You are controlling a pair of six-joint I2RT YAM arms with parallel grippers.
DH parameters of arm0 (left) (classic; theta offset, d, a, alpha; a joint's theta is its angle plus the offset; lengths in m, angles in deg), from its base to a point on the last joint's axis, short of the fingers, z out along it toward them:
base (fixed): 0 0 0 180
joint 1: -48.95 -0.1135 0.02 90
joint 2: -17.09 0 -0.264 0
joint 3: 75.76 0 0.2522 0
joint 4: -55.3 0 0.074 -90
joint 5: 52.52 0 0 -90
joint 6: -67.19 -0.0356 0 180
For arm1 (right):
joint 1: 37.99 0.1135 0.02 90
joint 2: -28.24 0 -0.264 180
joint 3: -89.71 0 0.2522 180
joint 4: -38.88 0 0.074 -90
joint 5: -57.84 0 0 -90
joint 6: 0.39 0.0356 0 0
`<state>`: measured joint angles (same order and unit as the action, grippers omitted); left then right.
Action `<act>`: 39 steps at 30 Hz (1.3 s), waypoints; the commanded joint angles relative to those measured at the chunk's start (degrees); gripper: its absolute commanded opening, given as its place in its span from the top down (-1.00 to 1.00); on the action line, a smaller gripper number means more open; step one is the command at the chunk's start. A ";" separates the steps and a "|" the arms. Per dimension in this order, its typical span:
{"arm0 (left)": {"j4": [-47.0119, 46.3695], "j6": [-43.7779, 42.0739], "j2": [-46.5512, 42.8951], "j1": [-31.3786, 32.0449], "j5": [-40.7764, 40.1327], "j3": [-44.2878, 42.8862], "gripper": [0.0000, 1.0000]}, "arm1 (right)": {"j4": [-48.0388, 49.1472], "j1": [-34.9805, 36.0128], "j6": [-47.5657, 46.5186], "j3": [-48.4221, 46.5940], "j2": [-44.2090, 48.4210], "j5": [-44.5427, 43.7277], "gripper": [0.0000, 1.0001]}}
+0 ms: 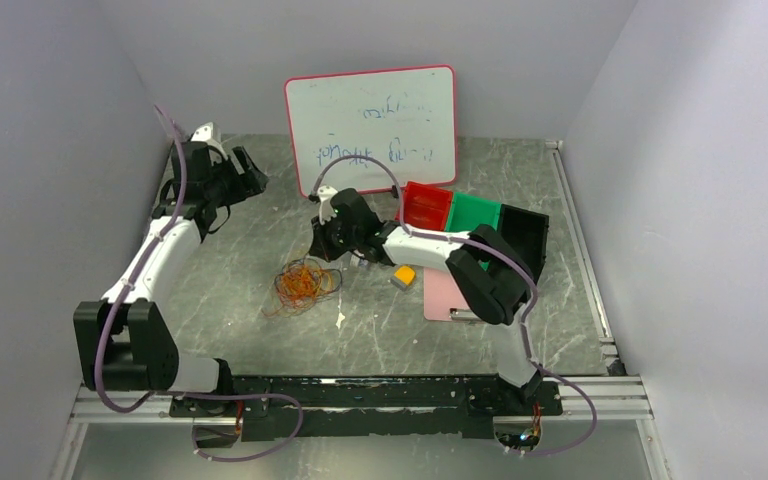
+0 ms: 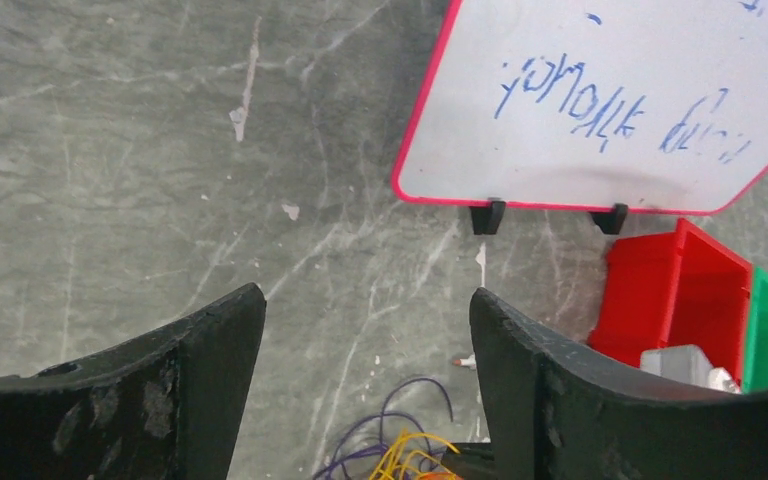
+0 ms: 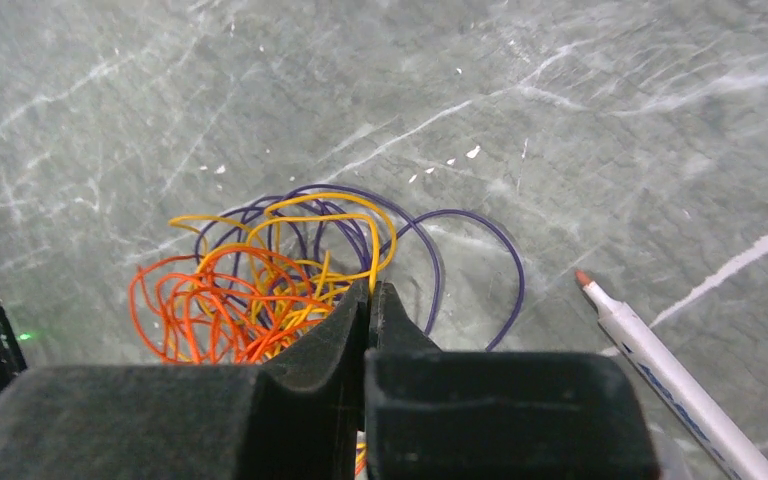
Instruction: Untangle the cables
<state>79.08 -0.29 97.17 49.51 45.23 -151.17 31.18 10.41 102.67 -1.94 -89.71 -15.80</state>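
The cables lie as a loose orange, yellow and dark purple tangle on the grey marbled table. In the right wrist view the cables sit just ahead of my right gripper, whose jaws are pressed together with a yellow cable running in between the tips. From above, the right gripper is at the tangle's far right edge. My left gripper hangs open high at the back left, away from the tangle. The left gripper holds nothing, and purple and yellow cable loops show at the bottom edge of its view.
A whiteboard stands at the back. Red, green and black bins sit to its right. A pink sheet and a small yellow block lie by the right arm. A marker pen lies right of the tangle.
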 commanded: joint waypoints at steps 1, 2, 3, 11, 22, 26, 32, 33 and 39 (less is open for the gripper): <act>-2.67 5.13 -5.12 -0.47 4.82 4.85 -0.63 | 1.26 0.10 3.63 1.22 5.15 -4.30 1.00; -2.60 5.64 -6.04 -0.41 5.25 6.31 -0.65 | 1.56 0.06 4.51 1.69 5.78 -5.27 1.00; -2.59 6.24 -7.08 -0.39 5.66 7.87 -0.66 | 2.06 -0.03 5.39 2.26 6.36 -5.82 1.00; -2.96 9.14 -12.58 1.89 8.67 18.62 -0.69 | 2.99 -2.22 10.28 3.18 8.98 -7.08 1.00; -0.18 10.86 -13.41 12.10 1.70 21.96 -0.68 | 2.88 -3.59 11.89 2.38 9.25 -4.24 1.00; -1.62 11.94 -12.23 13.24 -1.77 23.48 -0.67 | 3.00 -3.57 12.54 2.64 10.04 -3.40 1.00; -2.43 13.52 -8.81 16.35 -4.95 23.21 -0.65 | 3.66 -3.65 12.83 4.23 13.31 -5.99 1.00; -3.75 13.78 -8.33 16.88 -4.71 23.51 -0.65 | 3.81 -3.65 12.84 4.45 13.98 -6.45 1.00; -4.68 14.18 -3.27 21.23 -8.91 21.97 -0.63 | 4.10 -3.75 12.82 4.32 16.76 -7.19 1.00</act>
<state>76.44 13.09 91.13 68.22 41.23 -127.96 33.44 7.04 115.24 2.52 -75.42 -21.68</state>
